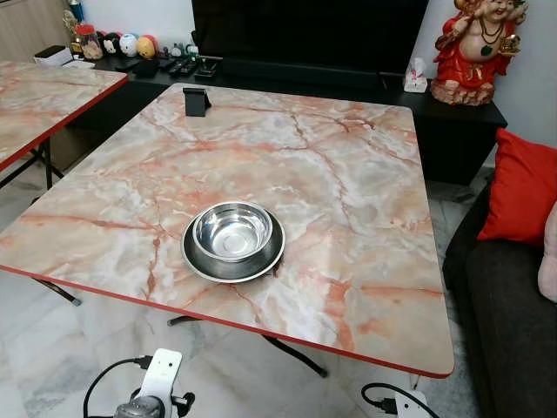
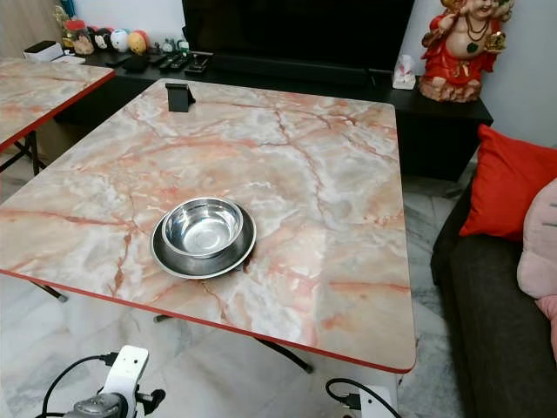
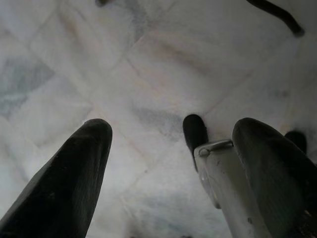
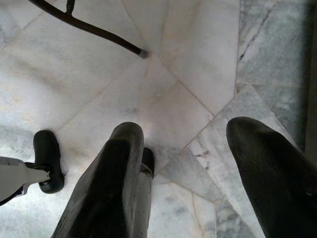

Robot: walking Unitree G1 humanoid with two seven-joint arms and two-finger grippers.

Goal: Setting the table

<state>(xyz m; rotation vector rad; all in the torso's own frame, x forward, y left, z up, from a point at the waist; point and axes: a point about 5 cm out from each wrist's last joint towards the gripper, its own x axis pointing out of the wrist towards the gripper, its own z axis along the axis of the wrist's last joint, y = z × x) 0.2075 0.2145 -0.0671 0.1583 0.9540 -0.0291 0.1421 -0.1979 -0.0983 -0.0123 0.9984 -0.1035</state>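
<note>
A shiny steel bowl (image 1: 232, 230) sits inside a flat steel plate (image 1: 197, 263) near the front edge of a marble-patterned table (image 1: 348, 192) with a red rim. Both arms hang low in front of the table, below its top. In the left wrist view, my left gripper (image 3: 173, 130) is open over the pale tiled floor, nothing between its black fingers (image 3: 74, 168). My right gripper (image 4: 185, 130) hangs the same way, open and empty, its fingers (image 4: 111, 178) pointing at the floor tiles.
A small black stand (image 1: 196, 100) sits at the table's far left corner. A second marble table (image 1: 43, 104) stands to the left. Behind are a dark TV cabinet (image 1: 452, 104) with a red statue (image 1: 479, 48). A dark sofa (image 1: 513, 305) with a red cushion (image 1: 522, 187) flanks the right.
</note>
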